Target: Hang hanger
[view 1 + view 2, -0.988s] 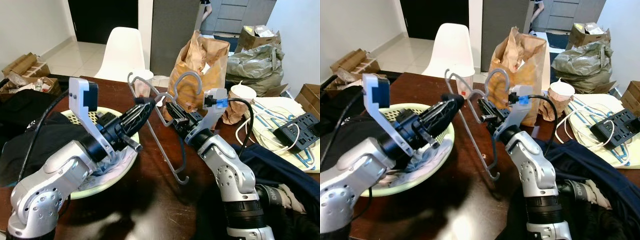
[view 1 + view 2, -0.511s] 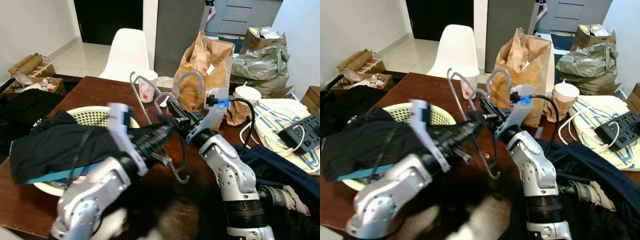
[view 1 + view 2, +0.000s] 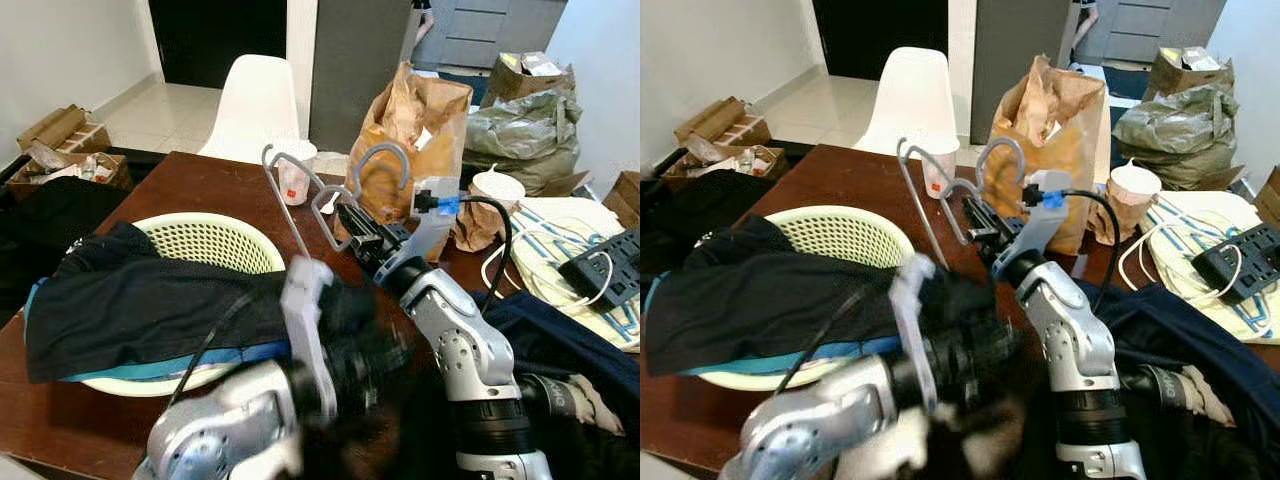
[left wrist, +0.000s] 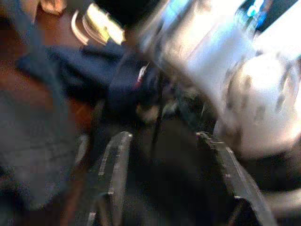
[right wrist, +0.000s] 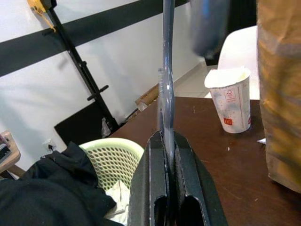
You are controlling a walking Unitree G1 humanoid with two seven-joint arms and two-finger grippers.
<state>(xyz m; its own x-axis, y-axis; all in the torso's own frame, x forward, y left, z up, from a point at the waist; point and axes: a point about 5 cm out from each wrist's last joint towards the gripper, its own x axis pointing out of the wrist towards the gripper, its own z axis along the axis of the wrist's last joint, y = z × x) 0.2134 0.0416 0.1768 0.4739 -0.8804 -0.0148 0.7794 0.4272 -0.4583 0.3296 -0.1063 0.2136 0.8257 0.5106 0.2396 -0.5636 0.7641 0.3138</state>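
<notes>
A grey wire hanger [image 3: 385, 148] stands upright over the brown table [image 3: 200, 175], its hook in front of a paper bag. My right gripper [image 3: 346, 212] is shut on the hanger's wire near the neck. In the right wrist view the wire [image 5: 167, 94] rises straight out of the closed gripper [image 5: 166, 137]. My left gripper [image 3: 368, 335] is a dark blur low in front, apart from the hanger. The left wrist view shows its fingers [image 4: 115, 165] spread, and the space between them is dark and blurred.
A pale green laundry basket [image 3: 215, 226] with a dark garment [image 3: 140, 300] draped over it sits at the left. Behind the hanger are a brown paper bag [image 3: 420, 115], a paper cup [image 3: 291, 182] and a white chair [image 3: 255, 100]. Dark blue cloth [image 3: 560, 330] and a power strip [image 3: 610, 262] lie at the right.
My left arm has left the hanger and swung down and back toward me, now blurred. The right gripper still holds the hanger upright.
</notes>
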